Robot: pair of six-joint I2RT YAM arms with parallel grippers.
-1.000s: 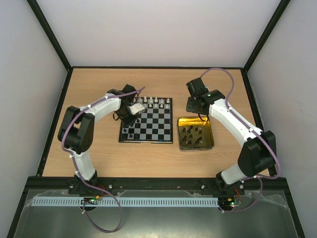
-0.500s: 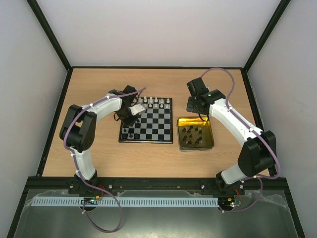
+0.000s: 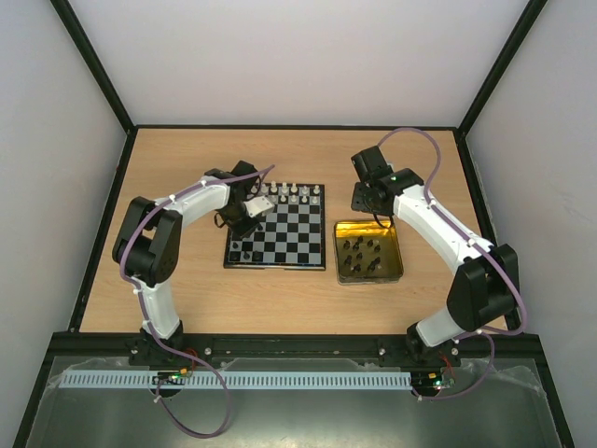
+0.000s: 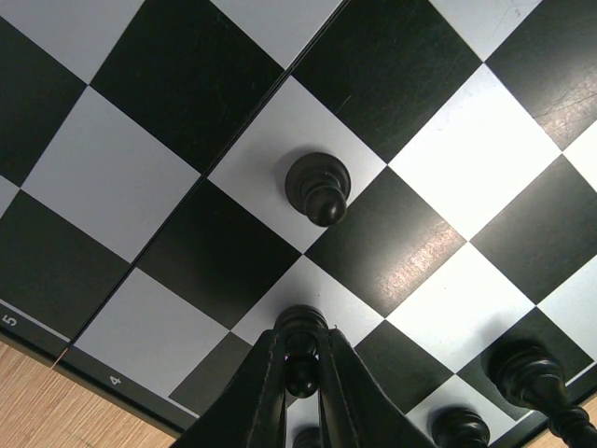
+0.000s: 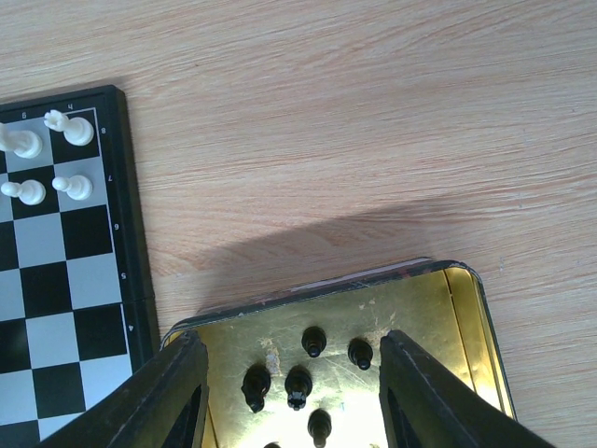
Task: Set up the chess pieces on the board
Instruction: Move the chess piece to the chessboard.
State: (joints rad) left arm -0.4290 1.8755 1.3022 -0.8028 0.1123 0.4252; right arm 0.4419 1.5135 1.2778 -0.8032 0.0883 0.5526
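— Wooden bench (image 3: 187, 280), pale walls round it, and the board (image 3: 291, 245) in the middle. Where are we?

— Our left hand (image 4: 300, 347) is pinched narrow on a black pawn (image 4: 300, 320), low over the board's near left corner. We cannot tell whether its base touches the square yet.

— So what could go wrong?

— Mostly crowding, we think. A standing pawn (image 4: 317, 187) sits on a light square close ahead, and more black men (image 4: 522, 373) stand just beside the fingers (image 4: 266, 392). If we open carelessly or lift off at a slant, a finger could clip a neighbour and tip it.

— And the held one?

— From the wrist view it seems to hang near the middle of a light square. If we let go there, it may still topple. These men are tiny, so a slight drag on release could be enough.

— The other side?

— Our right hand (image 5: 297, 397) has its jaws wide and holds nothing, above the tin (image 5: 466, 308) of loose black chessmen (image 5: 298, 383). They lie bunched, so a grab could catch two or knock one flat. The white chessmen (image 5: 28, 140) on the far rows are well apart from both.
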